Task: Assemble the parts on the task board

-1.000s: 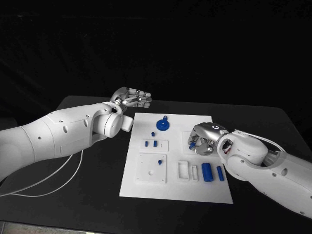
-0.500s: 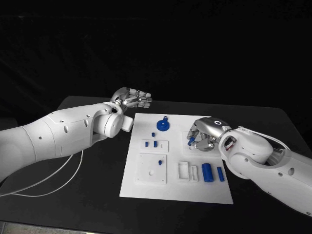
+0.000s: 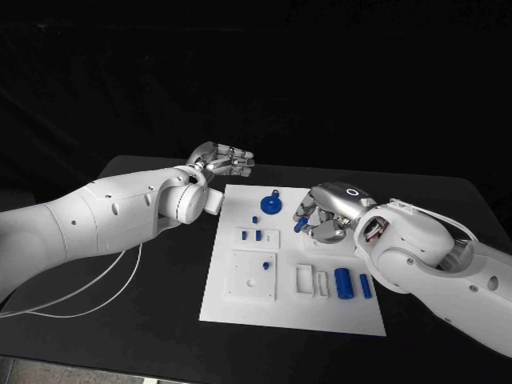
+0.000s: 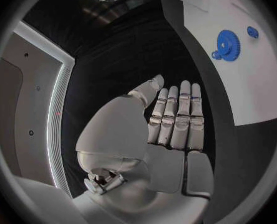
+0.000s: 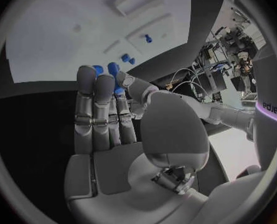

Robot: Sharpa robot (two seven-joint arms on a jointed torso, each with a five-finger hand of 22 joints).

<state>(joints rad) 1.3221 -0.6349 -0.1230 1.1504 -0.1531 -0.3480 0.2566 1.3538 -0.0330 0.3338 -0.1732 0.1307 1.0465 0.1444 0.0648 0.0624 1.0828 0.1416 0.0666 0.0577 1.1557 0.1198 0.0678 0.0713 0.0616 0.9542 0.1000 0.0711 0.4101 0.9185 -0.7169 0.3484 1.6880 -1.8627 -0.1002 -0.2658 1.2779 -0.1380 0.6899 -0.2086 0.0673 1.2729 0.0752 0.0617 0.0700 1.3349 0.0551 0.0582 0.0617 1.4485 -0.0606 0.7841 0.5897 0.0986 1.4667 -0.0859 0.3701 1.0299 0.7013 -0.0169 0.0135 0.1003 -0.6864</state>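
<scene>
Your right hand (image 3: 329, 214) is over the task board (image 3: 293, 308), near its far right part, and pinches a small blue part (image 3: 301, 225) between thumb and fingers; in the right wrist view the same blue part (image 5: 115, 73) shows at the fingertips (image 5: 86, 74). At about 10 o'clock from this hand you see the blue gear (image 3: 272, 205) flat on the board, with a little blue piece (image 3: 256, 218) just beside it. At 6 o'clock from the hand two blue cylinders (image 3: 344, 282) lie side by side near the board's right edge. Your left hand (image 3: 224, 161) is well apart, beyond the board's far left corner above the black table (image 3: 141, 312), and holds nothing; its fingers (image 4: 175, 115) are straight and pressed together.
</scene>
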